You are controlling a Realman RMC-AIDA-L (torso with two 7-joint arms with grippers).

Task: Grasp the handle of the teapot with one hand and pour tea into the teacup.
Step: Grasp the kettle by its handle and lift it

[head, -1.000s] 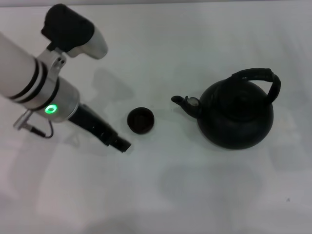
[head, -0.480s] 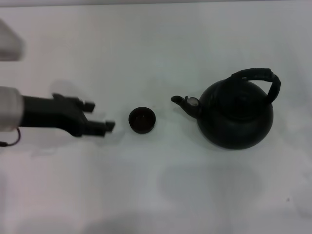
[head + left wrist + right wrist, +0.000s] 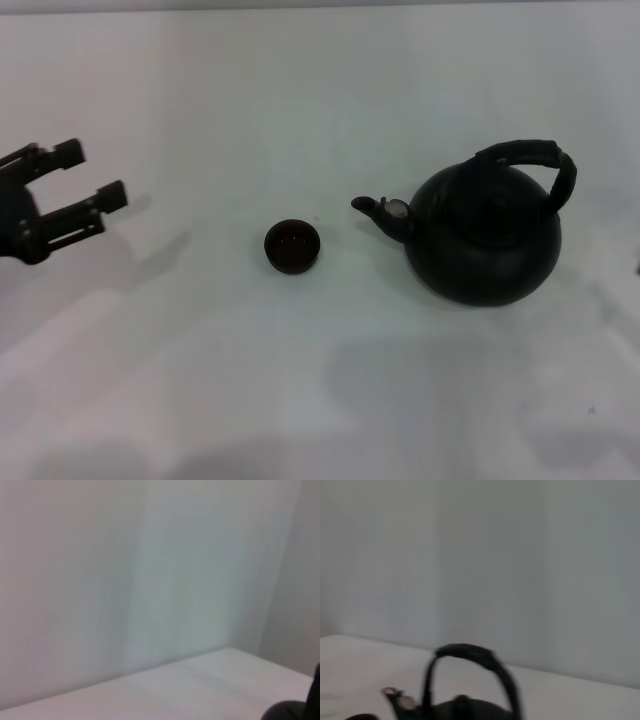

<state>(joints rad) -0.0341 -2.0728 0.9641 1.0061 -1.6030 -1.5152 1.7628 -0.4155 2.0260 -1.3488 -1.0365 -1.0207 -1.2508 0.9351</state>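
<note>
No spillage is looming while the large round matte-black teapot (image 3: 487,233) is sitting on the white counter (image 3: 300,380) beside the tiny dark handleless teacup (image 3: 292,246), thick ribbed arched handle (image 3: 533,158) ungrasped, left pincer (image 3: 88,176) gaping well apart.

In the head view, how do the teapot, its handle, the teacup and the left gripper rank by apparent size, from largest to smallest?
1. The teapot, clearly the largest.
2. The handle and the left gripper, which is open at the left edge: not ranked, since the gripper is cut off and may be nearer the camera.
3. The teacup, the smallest.
</note>
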